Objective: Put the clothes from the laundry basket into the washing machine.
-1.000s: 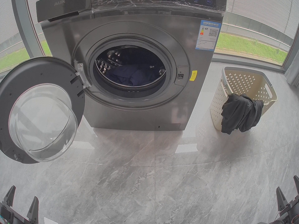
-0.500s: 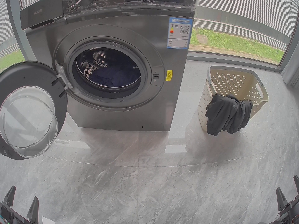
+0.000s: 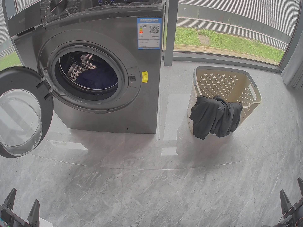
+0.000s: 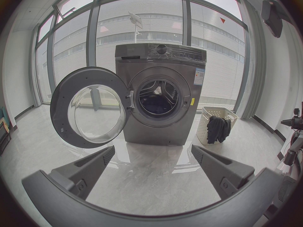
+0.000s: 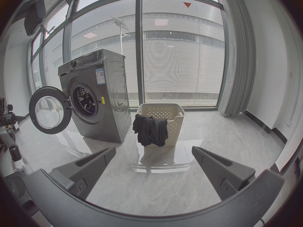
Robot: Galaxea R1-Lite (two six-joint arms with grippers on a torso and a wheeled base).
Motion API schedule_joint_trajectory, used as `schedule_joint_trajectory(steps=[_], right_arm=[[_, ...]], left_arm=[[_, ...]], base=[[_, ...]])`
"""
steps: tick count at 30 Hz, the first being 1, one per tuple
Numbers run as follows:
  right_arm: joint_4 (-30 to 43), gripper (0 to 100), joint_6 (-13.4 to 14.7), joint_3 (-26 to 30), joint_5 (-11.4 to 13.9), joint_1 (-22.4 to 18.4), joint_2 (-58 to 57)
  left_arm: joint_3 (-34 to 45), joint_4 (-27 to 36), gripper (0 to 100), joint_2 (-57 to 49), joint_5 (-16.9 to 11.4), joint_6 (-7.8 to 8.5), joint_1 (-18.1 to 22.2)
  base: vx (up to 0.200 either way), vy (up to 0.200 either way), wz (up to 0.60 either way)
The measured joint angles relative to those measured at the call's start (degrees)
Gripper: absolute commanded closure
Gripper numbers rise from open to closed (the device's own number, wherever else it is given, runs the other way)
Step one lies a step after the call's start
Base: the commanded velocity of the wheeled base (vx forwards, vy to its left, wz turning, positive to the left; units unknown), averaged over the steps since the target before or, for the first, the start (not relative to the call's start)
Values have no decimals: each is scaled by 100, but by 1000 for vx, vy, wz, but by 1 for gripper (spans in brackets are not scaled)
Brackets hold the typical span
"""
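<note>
The left end effector (image 4: 152,148) hangs above the glossy grey floor (image 4: 148,177), fingers (image 4: 94,164) spread wide, nothing between them. Facing it stands the washing machine (image 4: 157,136), its round door (image 4: 61,111) swung fully open. Dark clothes (image 4: 156,106) lie in the drum. The laundry basket (image 4: 203,131) stands just beside the machine, on the side away from the hinge, with a dark garment (image 4: 219,128) draped over its rim.

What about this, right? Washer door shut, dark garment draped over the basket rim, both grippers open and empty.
No. The washer door is open, swung out to the robot's left, as the head view shows. The rest holds: the dark garment is draped over the basket rim, and the left gripper and right gripper are open and empty.
</note>
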Motion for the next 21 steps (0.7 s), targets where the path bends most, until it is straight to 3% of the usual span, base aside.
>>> schedule_joint_trajectory(steps=[21], right_arm=[[0, 0, 0, 0, 0, 0, 7]], left_arm=[[0, 2, 0, 7, 5, -2, 5]], base=[[0, -200, 0]])
